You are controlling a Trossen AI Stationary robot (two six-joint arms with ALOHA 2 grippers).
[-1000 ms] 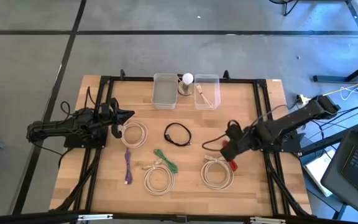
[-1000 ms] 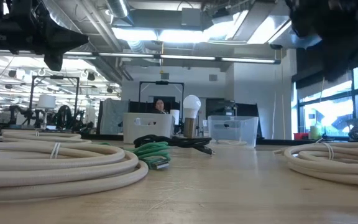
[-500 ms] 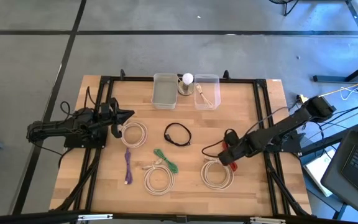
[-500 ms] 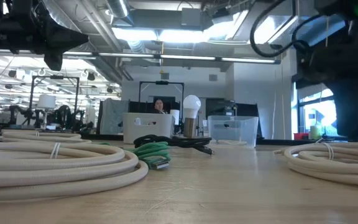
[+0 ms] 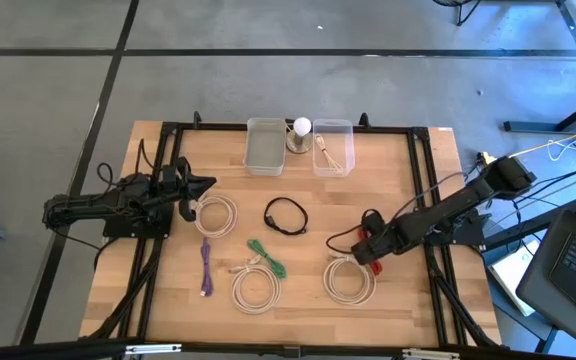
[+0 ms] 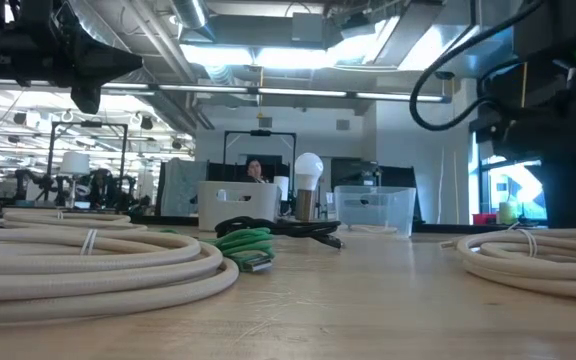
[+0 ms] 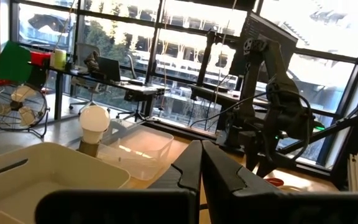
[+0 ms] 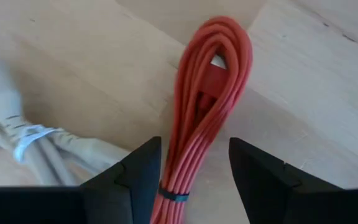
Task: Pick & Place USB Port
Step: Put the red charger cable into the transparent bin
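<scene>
A red cable bundle (image 8: 205, 106), tied with a black band, lies on the wooden table beside a white coil (image 5: 350, 278) at the near right. My right gripper (image 8: 194, 171) is low over it and open. One finger stands on each side of the bundle's near part, and I see no touch. In the high view the gripper (image 5: 364, 250) covers most of the red cable (image 5: 360, 257). My left gripper (image 7: 201, 165) is shut and empty, and waits at the table's left (image 5: 203, 186) above another white coil (image 5: 215, 213).
A white bin (image 5: 265, 145), a light bulb (image 5: 301, 128) and a clear bin (image 5: 333, 145) holding a cable stand at the far edge. A black cable (image 5: 286, 215), a green cable (image 5: 265, 258), a purple cable (image 5: 206, 265) and a white coil (image 5: 255, 285) lie mid-table.
My right gripper has gone down and a little toward the table's near left, onto the red cable bundle by the white coil. The cables have stayed where they were.
</scene>
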